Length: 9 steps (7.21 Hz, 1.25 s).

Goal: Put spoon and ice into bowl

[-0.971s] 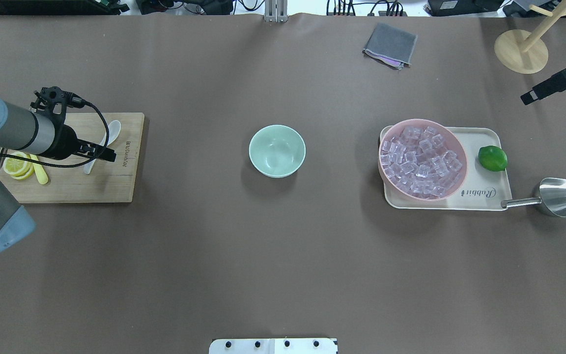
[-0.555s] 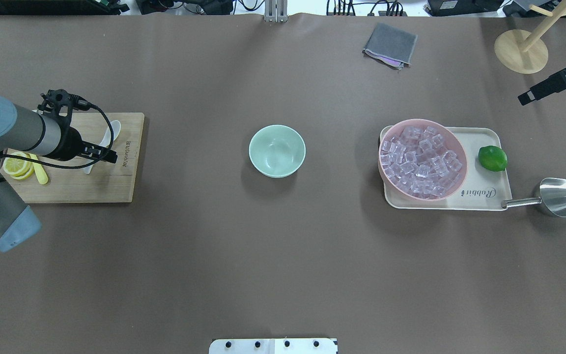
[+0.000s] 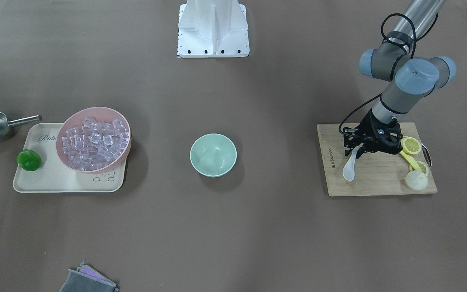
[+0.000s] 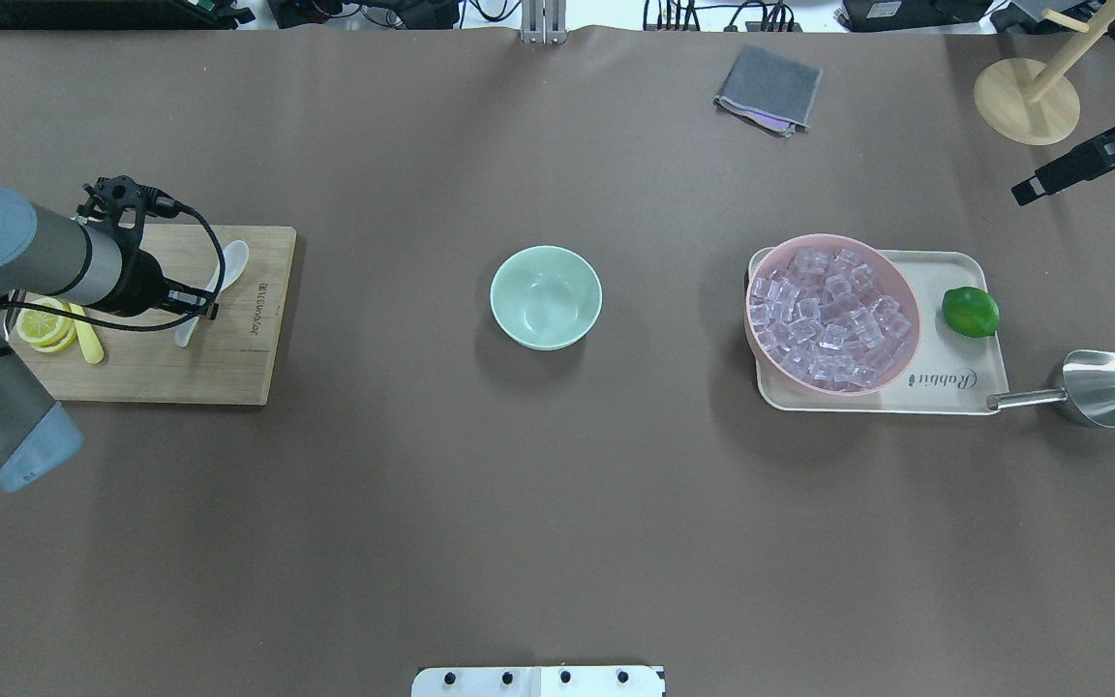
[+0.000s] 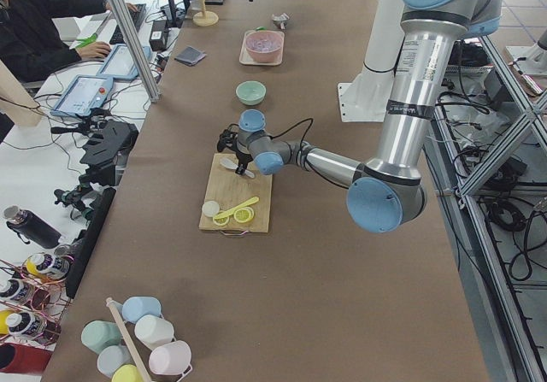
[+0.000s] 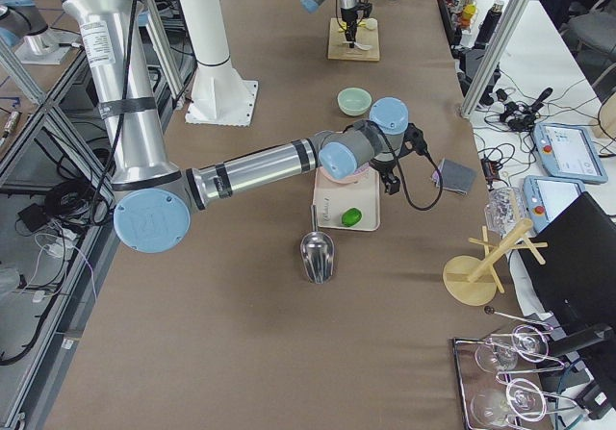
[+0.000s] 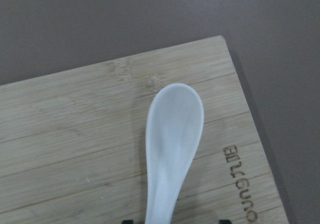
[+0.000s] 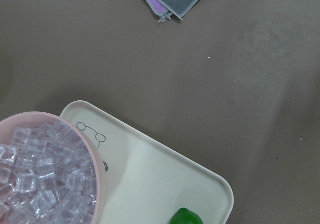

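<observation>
The left claw (image 3: 355, 151), parted, straddles the handle of the small white plastic soup spoon (image 3: 350, 166) on the wooden chopping board (image 3: 379, 178). I cannot tell how far the right claw (image 4: 1027, 191) is parted.

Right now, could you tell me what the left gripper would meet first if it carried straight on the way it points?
Most likely the spoon: its handle lies between the open fingers of the left gripper, with the cutting board right beneath it. Depth is hard to judge here.
</observation>
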{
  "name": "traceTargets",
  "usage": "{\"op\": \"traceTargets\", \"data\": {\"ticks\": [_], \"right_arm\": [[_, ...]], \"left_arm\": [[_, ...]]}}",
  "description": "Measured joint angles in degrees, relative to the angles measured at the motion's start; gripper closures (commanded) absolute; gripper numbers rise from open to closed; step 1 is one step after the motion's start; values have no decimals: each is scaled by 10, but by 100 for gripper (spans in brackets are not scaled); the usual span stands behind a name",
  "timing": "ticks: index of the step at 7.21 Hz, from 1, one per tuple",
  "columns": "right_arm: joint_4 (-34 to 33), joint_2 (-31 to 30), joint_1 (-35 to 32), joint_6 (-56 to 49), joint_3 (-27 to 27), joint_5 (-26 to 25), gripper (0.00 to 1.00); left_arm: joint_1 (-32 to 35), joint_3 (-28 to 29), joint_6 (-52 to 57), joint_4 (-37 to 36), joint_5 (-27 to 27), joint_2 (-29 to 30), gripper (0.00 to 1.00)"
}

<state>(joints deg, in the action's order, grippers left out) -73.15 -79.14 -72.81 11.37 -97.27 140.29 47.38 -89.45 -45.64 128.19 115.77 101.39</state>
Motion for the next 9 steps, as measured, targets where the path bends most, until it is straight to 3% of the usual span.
{"op": "traceTargets", "data": {"ticks": [4, 6, 9], "right_arm": [[0, 3, 1, 3, -9, 11, 0], [9, 4, 17, 9, -39, 22, 1], [125, -14, 83, 5, -47, 11, 2]], "left_arm": [[48, -26, -7, -9, 54, 1, 100], [60, -25, -20, -26, 64, 36, 100], [58, -22, -81, -53, 65, 92, 100]]}}
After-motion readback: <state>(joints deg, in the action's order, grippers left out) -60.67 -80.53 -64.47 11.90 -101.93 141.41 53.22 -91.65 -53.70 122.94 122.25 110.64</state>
